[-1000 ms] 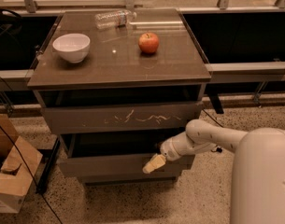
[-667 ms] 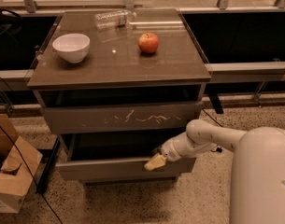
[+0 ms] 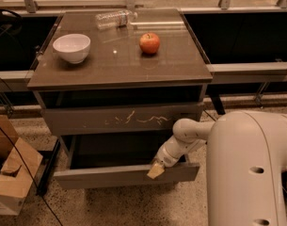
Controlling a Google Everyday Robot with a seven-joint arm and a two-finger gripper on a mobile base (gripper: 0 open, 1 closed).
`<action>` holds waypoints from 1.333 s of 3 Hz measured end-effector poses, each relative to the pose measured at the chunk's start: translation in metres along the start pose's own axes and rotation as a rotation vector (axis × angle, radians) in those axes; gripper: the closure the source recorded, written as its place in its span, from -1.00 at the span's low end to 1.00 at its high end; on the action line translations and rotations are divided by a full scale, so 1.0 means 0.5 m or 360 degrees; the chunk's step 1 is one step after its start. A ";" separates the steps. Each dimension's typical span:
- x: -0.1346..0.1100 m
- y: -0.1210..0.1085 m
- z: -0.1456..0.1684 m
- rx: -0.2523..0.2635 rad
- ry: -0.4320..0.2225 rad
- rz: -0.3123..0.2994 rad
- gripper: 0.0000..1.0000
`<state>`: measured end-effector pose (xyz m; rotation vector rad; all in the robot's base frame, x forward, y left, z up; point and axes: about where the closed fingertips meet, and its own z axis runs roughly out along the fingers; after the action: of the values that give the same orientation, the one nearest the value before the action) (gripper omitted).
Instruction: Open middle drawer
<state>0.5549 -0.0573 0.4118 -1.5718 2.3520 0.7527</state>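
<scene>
Camera view: middle drawer (image 3: 110,176) stands pulled out.
My gripper (image 3: 155,170) sits at its front's top edge; grip state, cannot tell.

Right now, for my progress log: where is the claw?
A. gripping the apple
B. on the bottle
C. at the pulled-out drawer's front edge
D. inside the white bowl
C: the claw sits at the top front edge of the middle drawer, which is pulled out below the scratched drawer.
</scene>
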 end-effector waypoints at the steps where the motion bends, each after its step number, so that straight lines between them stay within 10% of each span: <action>1: 0.040 0.050 0.018 -0.0064 0.0104 0.0042 0.02; 3: 0.036 0.050 0.013 -0.0064 0.0104 0.0042 -0.94; 4: 0.036 0.050 0.013 -0.0064 0.0104 0.0042 -1.00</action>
<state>0.5240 -0.0609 0.4057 -1.6080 2.4227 0.7706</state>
